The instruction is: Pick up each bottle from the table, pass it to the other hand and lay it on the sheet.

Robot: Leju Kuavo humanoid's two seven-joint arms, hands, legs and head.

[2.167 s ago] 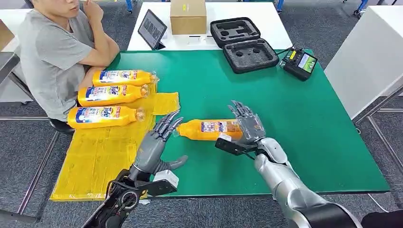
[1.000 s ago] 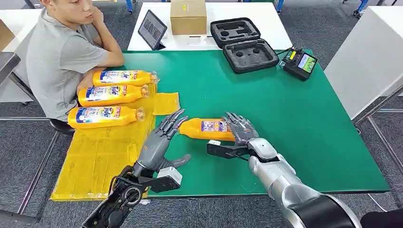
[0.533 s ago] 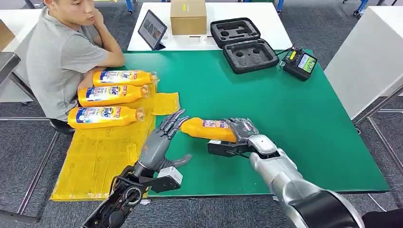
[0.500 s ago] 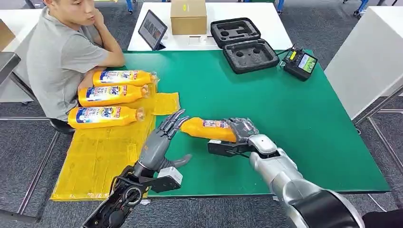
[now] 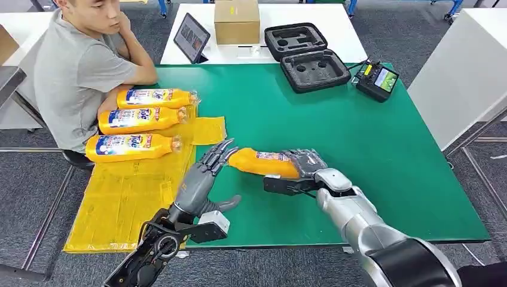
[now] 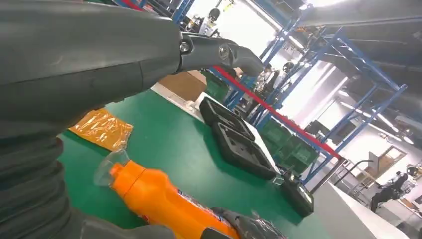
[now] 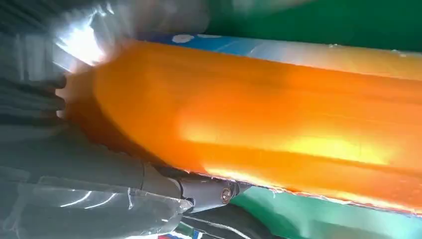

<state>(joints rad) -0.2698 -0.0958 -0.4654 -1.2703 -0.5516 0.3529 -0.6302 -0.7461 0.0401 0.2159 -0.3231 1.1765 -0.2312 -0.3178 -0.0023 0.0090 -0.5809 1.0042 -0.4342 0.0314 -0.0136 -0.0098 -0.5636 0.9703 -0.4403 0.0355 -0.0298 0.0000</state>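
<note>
Now right hand (image 5: 308,162) grips orange bottle (image 5: 260,162) base; left hand (image 5: 200,179) spread beside cap.

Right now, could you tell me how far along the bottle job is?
Three bottles already lie in a row on the yellow sheet. The fourth bottle is gripped by the right hand, its capped end pointing at the open left hand, whose fingertips are near the cap. Left to do: the handover and laying it on the sheet.
</note>
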